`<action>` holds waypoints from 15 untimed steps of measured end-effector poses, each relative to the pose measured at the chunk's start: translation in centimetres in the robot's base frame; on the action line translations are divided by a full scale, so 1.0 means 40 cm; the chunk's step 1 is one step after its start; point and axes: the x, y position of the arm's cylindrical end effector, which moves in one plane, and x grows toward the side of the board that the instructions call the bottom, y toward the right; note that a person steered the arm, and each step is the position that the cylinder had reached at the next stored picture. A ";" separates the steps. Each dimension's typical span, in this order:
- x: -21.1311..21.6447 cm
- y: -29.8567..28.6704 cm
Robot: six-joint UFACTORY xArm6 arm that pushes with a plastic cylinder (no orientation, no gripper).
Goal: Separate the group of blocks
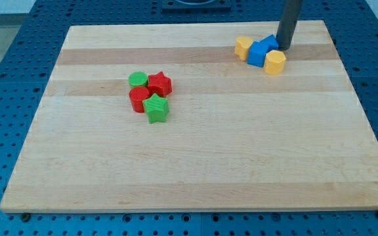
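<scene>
**A:** Wood first: the pale board (195, 157) fills nearly the whole view, lying on a blue perforated table (5, 85). What stands on it?

**B:** Two clusters, well apart. Left of the middle, four pieces packed together: a green cylinder (137, 80), a red star-like block (159, 83), a red cylinder (138, 98) and a green star-like block (156, 107), each touching its neighbours. At the far right, four more: a yellow block (243, 47), a blue block (258, 53), a second blue block (269, 42) behind it, and a yellow block (275, 61) nearest us.

**A:** And the arm?

**B:** It has no gripper, so nothing is clenched or released; it ends in a dark rod. My tip (284, 48) sits down on the board at the right edge of the far-right cluster, just beside the rear blue block and just beyond the near yellow one. Whether it actually touches them I cannot tell.

**A:** Why there?

**B:** I judge that cluster is the group being worked on. From that side a push towards the left would drive into it and could spread the pieces.

**A:** Which way does the group run?

**B:** Its long axis runs roughly left to right, dipping nearer at the right end. The left cluster is more compact, running slightly far-left to near-right. Neither group is separated yet.
</scene>
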 end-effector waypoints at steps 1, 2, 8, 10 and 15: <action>-0.119 -0.004; -0.201 -0.036; 0.014 -0.727; 0.090 -0.927; 0.427 -0.710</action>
